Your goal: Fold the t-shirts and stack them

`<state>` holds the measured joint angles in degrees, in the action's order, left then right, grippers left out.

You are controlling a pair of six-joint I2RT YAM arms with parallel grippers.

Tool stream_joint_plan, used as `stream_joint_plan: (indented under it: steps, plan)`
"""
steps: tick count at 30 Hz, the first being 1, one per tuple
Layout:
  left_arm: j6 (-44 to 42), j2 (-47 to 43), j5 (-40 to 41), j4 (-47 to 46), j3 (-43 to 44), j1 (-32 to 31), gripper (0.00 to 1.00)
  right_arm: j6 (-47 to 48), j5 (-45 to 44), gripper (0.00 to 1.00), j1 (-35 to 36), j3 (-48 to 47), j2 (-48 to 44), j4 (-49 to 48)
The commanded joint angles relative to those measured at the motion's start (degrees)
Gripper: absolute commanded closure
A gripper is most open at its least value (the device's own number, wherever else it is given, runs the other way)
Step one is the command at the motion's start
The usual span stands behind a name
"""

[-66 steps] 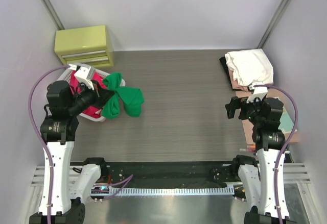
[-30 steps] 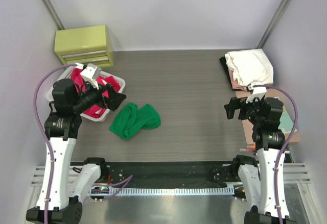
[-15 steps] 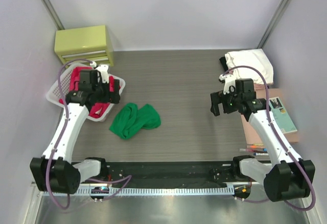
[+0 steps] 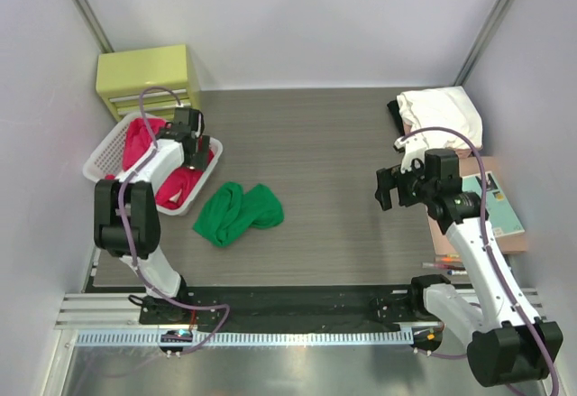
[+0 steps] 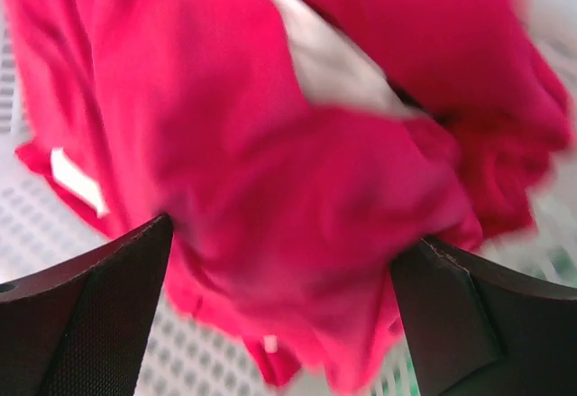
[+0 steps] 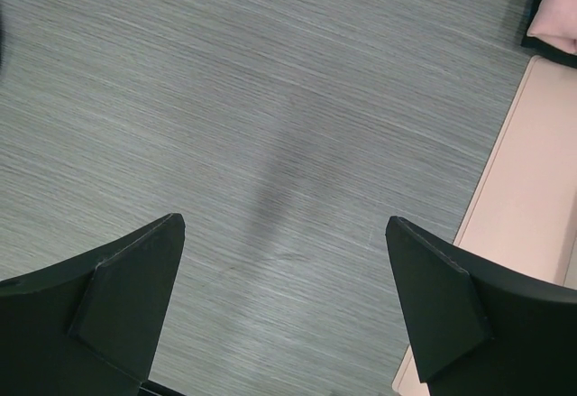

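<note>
Left claw (image 4: 192,142) hangs right over the basket (image 4: 97,169), fingers spread wide with nothing between them. Its wrist view shows the red t-shirts (image 5: 297,170) heaped straight beneath, blurred, with a streak of white cloth among the folds. The green t-shirt (image 4: 237,213) lies crumpled on the tabletop (image 4: 325,134) just beside the basket's near corner, not yet folded. Far across from the basket, the right claw (image 4: 389,188) hovers over bare tabletop, spread just as wide and empty, and further again from the basket sits the pile of shirts (image 4: 442,115), white on top. Now the danger, as I judge it: that red heap looks tangled, so a bite into it could lift two shirts at once, or snag the white piece too. Go too deep and a fingertip may catch in the basket's slats and drag the whole basket along, perhaps onto the green t-shirt. And a loose pinch on a thick bunch could slip, dropping red cloth over the rim.
</note>
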<state>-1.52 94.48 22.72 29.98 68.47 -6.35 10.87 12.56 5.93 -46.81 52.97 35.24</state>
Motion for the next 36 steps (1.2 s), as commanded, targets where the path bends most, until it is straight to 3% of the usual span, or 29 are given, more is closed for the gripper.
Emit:
stream_joint_plan:
  steps: [1,9,13,18,23,26,30,33,36]
  plan:
    - [3.0,11.1,2.6,0.2,5.3,2.2,0.00,1.2,0.3,0.00,0.2,0.6,-2.9,-1.9]
    - [3.5,17.8,-3.6,-0.8,12.4,18.8,0.00,1.2,1.1,0.00,0.1,0.4,-2.4,-1.8]
    - [3.9,19.9,-5.6,2.2,16.9,21.7,0.00,1.2,1.4,0.00,0.1,0.6,-1.2,-2.3]
    - [4.8,18.3,-8.5,1.0,16.3,21.7,0.00,1.3,1.8,0.00,0.1,0.8,-0.9,-2.7]
    - [3.4,16.6,-20.0,-0.8,13.9,21.6,0.00,1.9,1.3,0.00,0.2,1.1,-1.0,-2.7]
    - [1.8,8.8,-32.0,-7.3,6.7,21.6,0.00,2.0,1.1,0.00,0.1,1.2,-1.4,-2.7]
    - [-0.3,-4.0,-40.7,-12.8,0.1,21.6,0.00,2.3,0.3,0.00,0.2,1.4,-1.6,-2.6]
    - [-0.1,-14.0,-46.8,-10.0,0.8,21.7,0.00,2.5,0.4,0.00,0.2,1.4,-1.3,-2.5]
    - [-0.3,-21.5,-47.9,-4.0,2.4,21.7,0.00,2.5,3.2,0.00,0.2,1.1,0.0,-2.6]
